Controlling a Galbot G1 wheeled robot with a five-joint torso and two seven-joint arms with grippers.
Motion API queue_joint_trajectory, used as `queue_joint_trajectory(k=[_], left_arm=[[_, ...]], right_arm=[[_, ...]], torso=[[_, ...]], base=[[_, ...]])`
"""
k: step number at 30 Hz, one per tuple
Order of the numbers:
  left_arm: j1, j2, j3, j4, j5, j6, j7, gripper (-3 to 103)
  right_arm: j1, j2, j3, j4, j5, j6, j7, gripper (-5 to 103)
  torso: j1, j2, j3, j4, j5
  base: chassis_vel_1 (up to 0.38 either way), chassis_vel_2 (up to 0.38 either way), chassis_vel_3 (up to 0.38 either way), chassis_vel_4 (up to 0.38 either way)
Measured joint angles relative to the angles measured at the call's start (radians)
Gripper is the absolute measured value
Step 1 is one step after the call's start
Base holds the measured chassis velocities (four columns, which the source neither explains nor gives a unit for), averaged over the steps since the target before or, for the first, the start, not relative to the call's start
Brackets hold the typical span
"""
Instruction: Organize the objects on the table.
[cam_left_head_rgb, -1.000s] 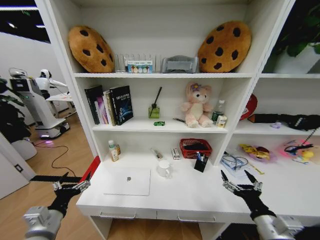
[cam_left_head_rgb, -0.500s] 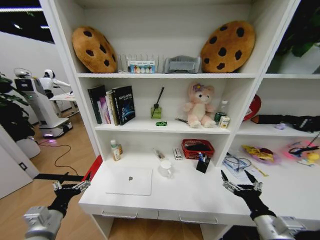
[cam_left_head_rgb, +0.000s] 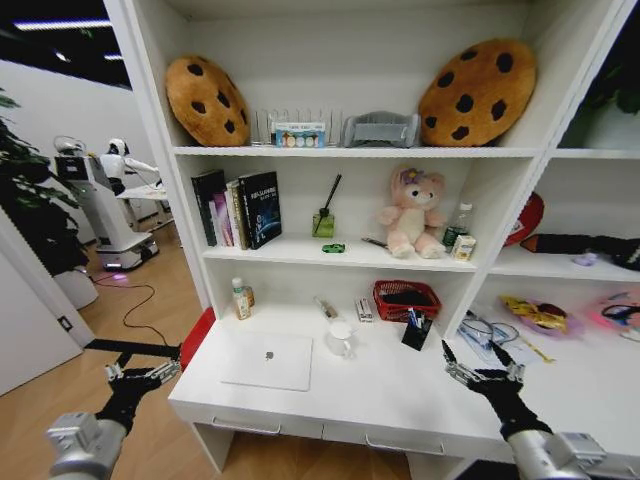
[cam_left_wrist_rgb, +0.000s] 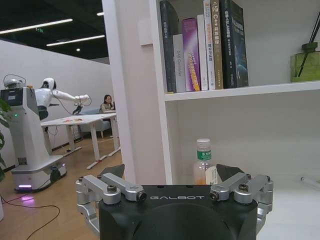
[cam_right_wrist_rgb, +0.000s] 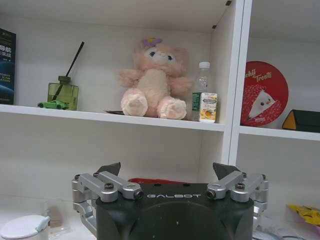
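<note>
Both the left gripper (cam_left_head_rgb: 140, 380) and right gripper (cam_left_head_rgb: 485, 374) hover spread open and empty, off the bench (cam_left_head_rgb: 400, 395) front. The silver laptop (cam_left_head_rgb: 267, 361) lies flat, thin, likely slippery and fairly heavy; best pinched at an edge.

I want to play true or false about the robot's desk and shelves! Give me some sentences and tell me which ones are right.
1. The silver laptop lies closed on the white desk. True.
2. The left gripper is holding a pen. False: its jaws are open and empty, off the desk's left end.
3. The tiny green toy car sits on the shelf beside the diffuser bottle. True.
4. The pink plush bear lies inside the red basket. False: it sits on the shelf above the basket.
5. The right gripper is open above the desk. True.
</note>
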Motion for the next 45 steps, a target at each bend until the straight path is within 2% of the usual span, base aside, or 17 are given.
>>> queue_joint_trajectory(k=[11,18,31,37,45], left_arm=[[0.0,0.0,0.0,0.0,0.0,0.0,0.0,100],[0.0,0.0,0.0,0.0,0.0,0.0,0.0,100],[0.0,0.0,0.0,0.0,0.0,0.0,0.0,100],[0.0,0.0,0.0,0.0,0.0,0.0,0.0,100],[0.0,0.0,0.0,0.0,0.0,0.0,0.0,100]], right_arm=[[0.0,0.0,0.0,0.0,0.0,0.0,0.0,100],[0.0,0.0,0.0,0.0,0.0,0.0,0.0,100],[0.0,0.0,0.0,0.0,0.0,0.0,0.0,100],[0.0,0.0,0.0,0.0,0.0,0.0,0.0,100],[0.0,0.0,0.0,0.0,0.0,0.0,0.0,100]], torso=[[0.0,-0.001,0.0,-0.0005,0.0001],[0.0,-0.001,0.0,0.0004,0.0001],[-0.001,-0.001,-0.001,0.0,-0.0007],[-0.001,-0.001,-0.001,0.0,0.0006],[-0.001,-0.001,0.0,0.0,0.0001]], base=[[-0.057,-0.063,-0.062,-0.059],[-0.004,-0.005,-0.016,-0.009],[0.096,0.091,-0.109,-0.092],[0.022,0.026,-0.016,-0.024],[-0.021,-0.023,0.021,0.017]])
